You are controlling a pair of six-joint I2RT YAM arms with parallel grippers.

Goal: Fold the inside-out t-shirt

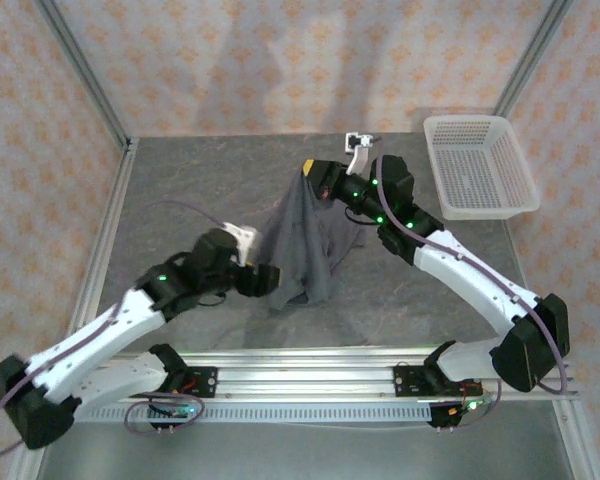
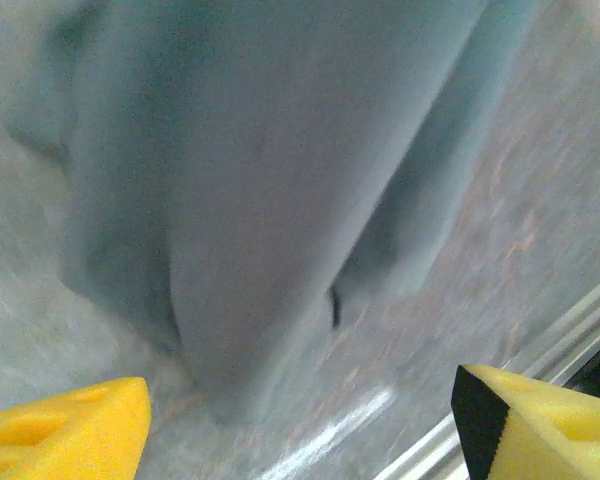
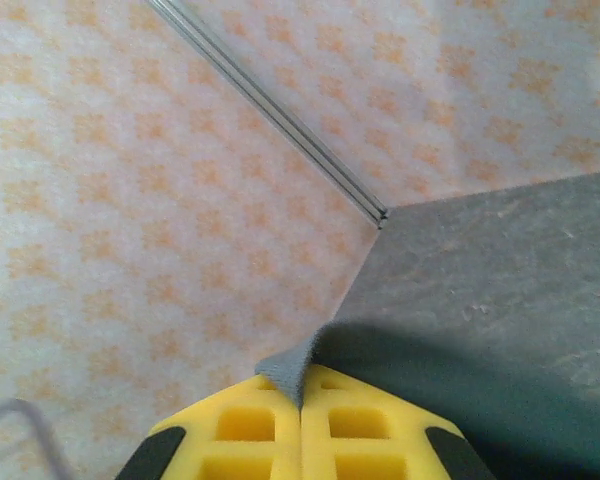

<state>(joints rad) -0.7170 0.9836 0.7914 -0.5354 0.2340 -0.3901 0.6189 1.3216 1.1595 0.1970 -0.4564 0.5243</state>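
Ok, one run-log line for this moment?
right gripper: shut on inside-out t-shirt, holding it raised | left gripper: open, facing its hanging part, holding nothing | fold: not yet done

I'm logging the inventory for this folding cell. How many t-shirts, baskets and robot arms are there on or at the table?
T-shirt, dark grey: 1
White mesh basket: 1
Robot arms, the left arm and the right arm: 2
Total: 4
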